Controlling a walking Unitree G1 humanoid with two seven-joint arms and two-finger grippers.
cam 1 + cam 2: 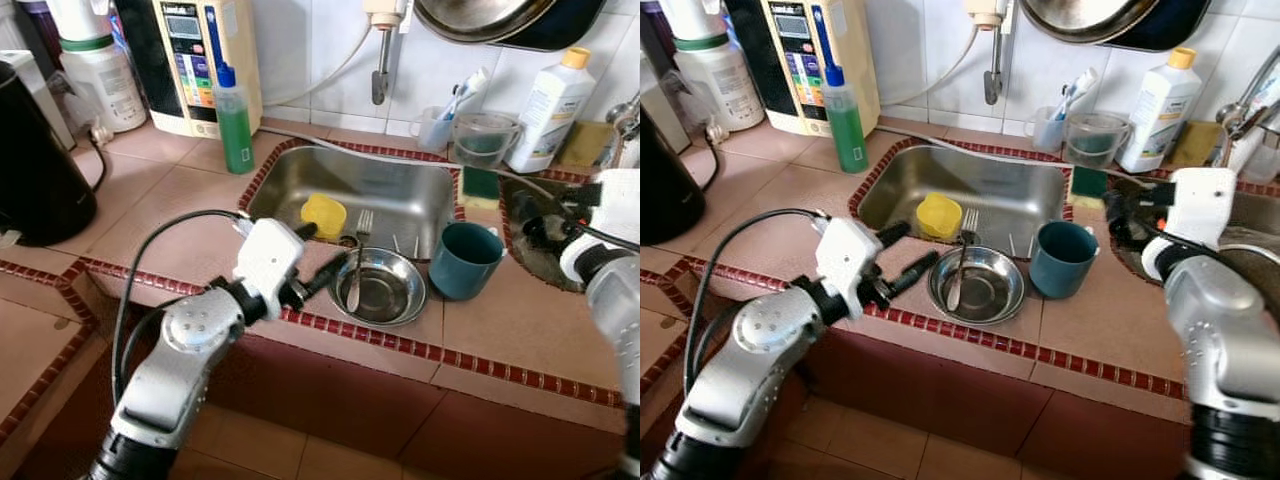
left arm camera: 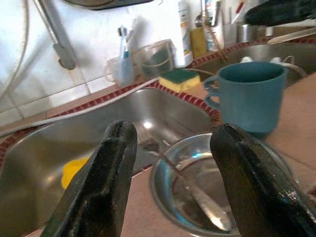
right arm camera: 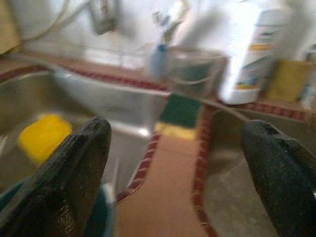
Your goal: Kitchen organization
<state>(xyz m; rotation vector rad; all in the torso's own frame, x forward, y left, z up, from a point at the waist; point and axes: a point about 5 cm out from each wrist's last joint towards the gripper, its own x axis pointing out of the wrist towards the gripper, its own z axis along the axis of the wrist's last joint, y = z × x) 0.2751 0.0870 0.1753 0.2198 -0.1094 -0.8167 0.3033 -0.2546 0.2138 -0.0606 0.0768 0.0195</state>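
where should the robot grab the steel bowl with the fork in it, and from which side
Probably the steel bowl by its near-left rim, from the left, where the left tool hovers open. The rim is thin and raised; the fork lies across the bowl's left part and the teal mug crowds the right.

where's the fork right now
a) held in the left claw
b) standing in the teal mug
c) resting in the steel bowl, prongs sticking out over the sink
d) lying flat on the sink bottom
c: the fork lies across the steel bowl, its prongs past the rim toward the sink.
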